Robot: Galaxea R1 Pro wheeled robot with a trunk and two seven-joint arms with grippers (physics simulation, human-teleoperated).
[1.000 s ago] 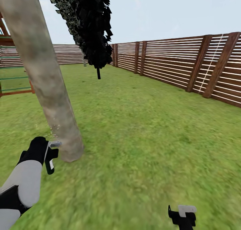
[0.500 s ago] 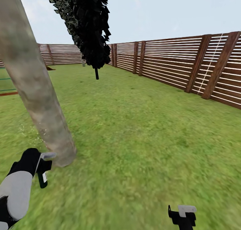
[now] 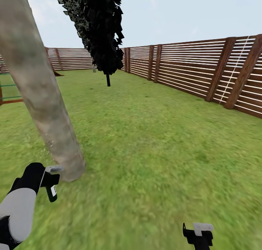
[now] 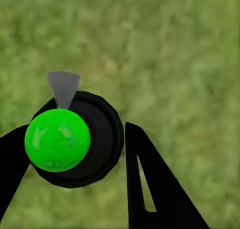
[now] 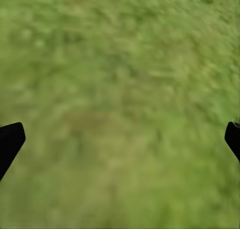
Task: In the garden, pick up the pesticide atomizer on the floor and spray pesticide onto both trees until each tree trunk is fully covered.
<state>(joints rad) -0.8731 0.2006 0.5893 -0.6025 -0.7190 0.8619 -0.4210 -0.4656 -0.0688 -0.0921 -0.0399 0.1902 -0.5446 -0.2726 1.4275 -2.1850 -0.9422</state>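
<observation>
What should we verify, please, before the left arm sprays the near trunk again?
1. Atomizer held between the left gripper fingers: ok.
2. Near tree trunk close beside the left gripper: ok.
3. Nozzle aimed at the trunk: cannot tell.
4. Trunk fully covered: cannot tell.
5. Right gripper open and empty over the grass: ok.
6. Second tree in sight by the fence: ok.
</observation>
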